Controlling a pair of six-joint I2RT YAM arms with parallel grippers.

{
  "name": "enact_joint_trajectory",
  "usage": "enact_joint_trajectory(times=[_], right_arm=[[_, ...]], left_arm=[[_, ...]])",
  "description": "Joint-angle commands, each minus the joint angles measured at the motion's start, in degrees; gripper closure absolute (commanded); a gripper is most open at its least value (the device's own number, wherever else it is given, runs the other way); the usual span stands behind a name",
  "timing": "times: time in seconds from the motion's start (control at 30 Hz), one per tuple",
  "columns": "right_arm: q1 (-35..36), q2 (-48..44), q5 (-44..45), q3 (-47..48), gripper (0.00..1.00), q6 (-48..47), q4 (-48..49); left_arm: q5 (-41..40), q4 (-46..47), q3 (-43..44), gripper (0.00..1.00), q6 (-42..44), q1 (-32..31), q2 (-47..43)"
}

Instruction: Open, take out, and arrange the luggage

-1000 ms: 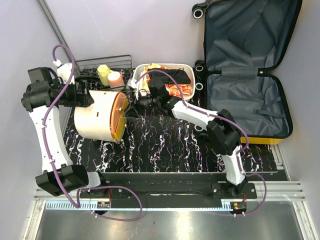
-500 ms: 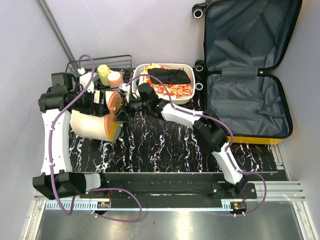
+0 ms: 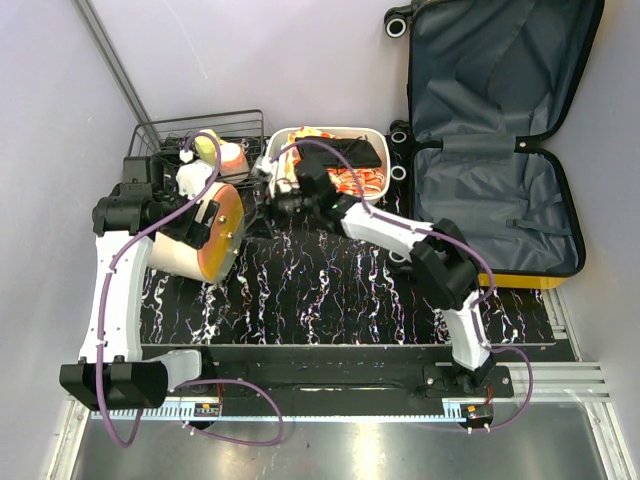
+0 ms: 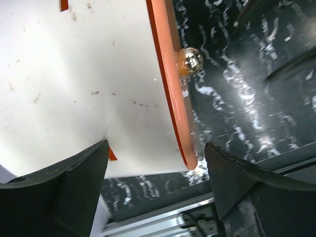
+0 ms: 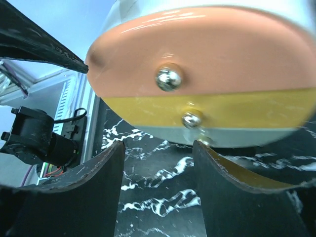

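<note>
The luggage [image 3: 500,190] lies open at the far right of the table [image 3: 330,285], its lid propped against the wall, with no loose item that I can make out on the grey lining. Unpacking looks done, so the step in hand seems to be arranging. The container [image 3: 175,262] lies on its side at the left, its orange lid [image 3: 222,232] facing the right gripper [image 5: 158,145], just beside the tray [image 3: 372,131]. That gripper is spread wide, its fingers apart below the lid's metal knob [image 5: 169,78] and touching nothing. The left gripper [image 4: 157,148] is also wide, straddling the lid end of the container with a gap showing on the lid side. To do this well, the left should close squarely on the body before any lift, or the round shell may roll. The right should line up on the knob rather than the slick lid face. Both grippers are well apart from the luggage, which sits off to their right
</note>
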Motion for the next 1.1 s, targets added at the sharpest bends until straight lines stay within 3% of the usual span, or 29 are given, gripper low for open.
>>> enact_joint_trajectory(times=[0.0,0.17,0.4,0.83,1.07], right_arm=[[-6.40,-7.84,-1.04,-1.24,0.34,-2.90,-3.05],[-9.67,-9.95,-1.22,-2.38,0.32,-5.90,-6.83],[-11.60,-11.01,-1.30,-3.44,0.31,-7.66,-9.39],[-13.88,-11.72,-0.69,-3.44,0.28,-12.31,-14.47],[-15.55,-12.34,2.90,-2.48,0.25,-21.87,-22.46]], left_arm=[[-8.67,2.29,-3.30,0.18,12.83,1.38,-0.83],[-7.36,1.07,-4.37,0.18,24.69,5.07,-3.21],[-3.93,1.58,-3.05,0.18,36.04,17.36,-2.25],[-2.87,13.01,-0.15,0.17,40.00,29.07,7.24],[1.16,17.58,5.47,0.17,35.44,31.27,13.48]])
